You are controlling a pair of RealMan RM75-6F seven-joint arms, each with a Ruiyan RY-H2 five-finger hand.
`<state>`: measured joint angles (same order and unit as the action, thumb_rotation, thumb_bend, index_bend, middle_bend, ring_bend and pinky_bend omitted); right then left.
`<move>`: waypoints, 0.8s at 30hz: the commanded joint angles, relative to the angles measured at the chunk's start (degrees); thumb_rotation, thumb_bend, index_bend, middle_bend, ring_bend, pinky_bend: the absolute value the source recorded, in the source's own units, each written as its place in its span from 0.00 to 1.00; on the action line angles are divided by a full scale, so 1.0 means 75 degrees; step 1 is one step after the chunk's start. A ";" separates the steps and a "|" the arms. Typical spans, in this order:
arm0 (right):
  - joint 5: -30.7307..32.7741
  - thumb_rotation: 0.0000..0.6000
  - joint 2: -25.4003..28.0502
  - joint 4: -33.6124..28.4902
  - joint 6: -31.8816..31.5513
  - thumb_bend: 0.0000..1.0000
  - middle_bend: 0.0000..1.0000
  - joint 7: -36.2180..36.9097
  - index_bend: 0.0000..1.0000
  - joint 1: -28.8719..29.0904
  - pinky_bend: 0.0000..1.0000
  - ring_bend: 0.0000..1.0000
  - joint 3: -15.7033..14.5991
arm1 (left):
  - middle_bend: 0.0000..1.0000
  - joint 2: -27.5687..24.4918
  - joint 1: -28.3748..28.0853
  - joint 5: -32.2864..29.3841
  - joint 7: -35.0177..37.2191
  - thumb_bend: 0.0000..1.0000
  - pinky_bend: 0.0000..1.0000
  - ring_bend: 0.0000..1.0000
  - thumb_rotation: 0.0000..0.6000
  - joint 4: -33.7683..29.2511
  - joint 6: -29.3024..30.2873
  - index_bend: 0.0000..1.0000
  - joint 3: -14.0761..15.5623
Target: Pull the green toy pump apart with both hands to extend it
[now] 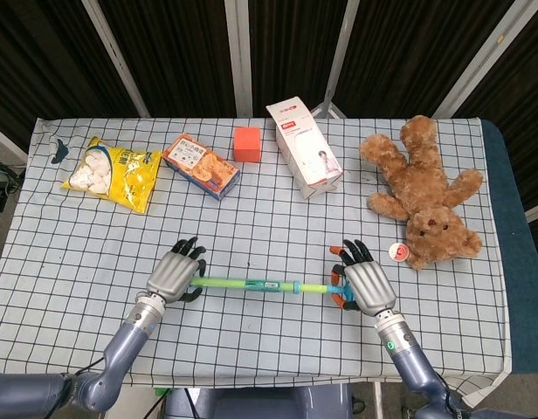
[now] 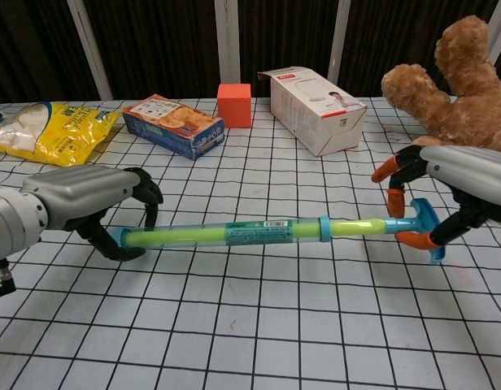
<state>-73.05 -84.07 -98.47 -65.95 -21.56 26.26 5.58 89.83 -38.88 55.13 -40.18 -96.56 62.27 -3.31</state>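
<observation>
The green toy pump [image 1: 251,284] lies across the near middle of the checked table [image 1: 269,227]. In the chest view the pump [image 2: 234,232] tilts, its right end raised. My left hand [image 1: 173,272] curls around the tube's left end, and in the chest view the left hand [image 2: 80,203] has dark fingertips [image 2: 145,193] hooked over it. My right hand [image 1: 365,284] holds the blue T-handle [image 2: 425,227]; the right hand [image 2: 462,183] has orange-tipped fingers on either side of it. A short green rod [image 2: 356,227] shows between the blue collar [image 2: 324,228] and the handle.
At the back stand a yellow snack bag [image 1: 112,172], a cookie box [image 1: 200,164], an orange cube [image 1: 247,144] and a white carton [image 1: 304,150]. A brown teddy bear [image 1: 426,196] lies at the right, with a small red-and-white item [image 1: 397,252] close to my right hand.
</observation>
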 commanded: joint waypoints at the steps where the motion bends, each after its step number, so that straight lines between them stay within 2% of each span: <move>1: 0.0019 1.00 0.0034 -0.0015 -0.0032 0.42 0.22 0.0010 0.67 -0.0012 0.00 0.00 0.0016 | 0.18 -0.0101 0.0079 0.0029 0.0102 0.53 0.11 0.00 1.00 -0.0018 0.0052 0.56 0.0063; 13: 0.0143 1.00 0.0206 0.0018 -0.0146 0.42 0.22 0.0018 0.67 -0.0097 0.00 0.00 0.0044 | 0.18 -0.0474 0.0227 0.0111 0.0320 0.54 0.11 0.00 1.00 -0.0171 0.0124 0.57 0.0158; 24: 0.0307 1.00 0.0467 -0.0074 -0.0296 0.42 0.22 0.0009 0.67 -0.0219 0.00 0.00 0.0088 | 0.18 -0.1176 0.0369 0.0183 0.0555 0.54 0.11 0.00 1.00 -0.0394 0.0172 0.57 0.0183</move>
<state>-70.89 -80.71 -98.96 -68.07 -21.53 24.73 6.22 81.50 -36.24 56.61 -36.19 -99.34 63.60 -1.92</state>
